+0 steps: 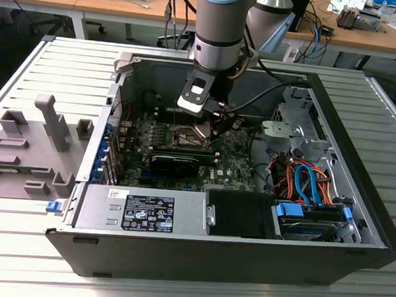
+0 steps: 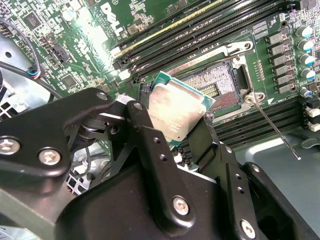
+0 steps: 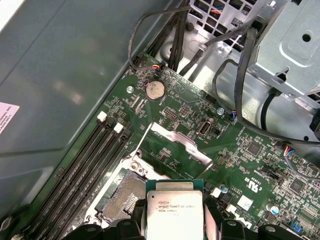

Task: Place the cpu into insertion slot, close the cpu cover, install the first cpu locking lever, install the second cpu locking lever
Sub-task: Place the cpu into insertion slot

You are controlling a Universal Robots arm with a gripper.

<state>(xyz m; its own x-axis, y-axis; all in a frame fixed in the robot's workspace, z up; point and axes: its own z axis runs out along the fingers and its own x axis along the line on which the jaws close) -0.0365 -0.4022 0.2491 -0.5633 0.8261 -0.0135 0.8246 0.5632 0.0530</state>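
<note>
- Clamped on the cpu (image 1: 202, 130), the tool (image 1: 210, 122) hangs from the arm inside an open computer case (image 1: 360, 166) in the exterior view. The case lies on a slatted tabletop (image 1: 41, 63).
- Just beside the chip, toward the exterior view's left, sits the insertion slot (image 1: 178, 135) on the green board. A black graphics card (image 1: 176, 164) lies nearer the camera, then a labelled power supply (image 1: 146, 209).
- A grey plastic fixture (image 1: 28, 143) rests on the tabletop at the exterior view's left, right beside the case.
- In the second wrist view, the tool (image 2: 177, 125) has two black fingers (image 2: 145, 125) pressed against opposite edges of the cpu (image 2: 177, 112).
- The chip is tilted, with its silvery top toward the camera and a green rim showing. It is above the board and partly in front of the insertion slot (image 2: 215, 85), not seated in it.
- A thin locking lever (image 2: 272, 125) sticks out free from the socket's corner. Long memory slots (image 2: 200, 25) run alongside.
- In the first wrist view, the tool (image 3: 174, 231) carries the cpu (image 3: 174, 210) with its printed top up, close to the insertion slot (image 3: 122, 197), whose contact field is bare.
- The cpu cover (image 3: 177, 142) stands raised beyond the socket, with board visible through its window.
- A coin battery (image 3: 154, 89) sits farther along the board, and black cables (image 3: 240, 75) loop near a metal drive cage.
</note>
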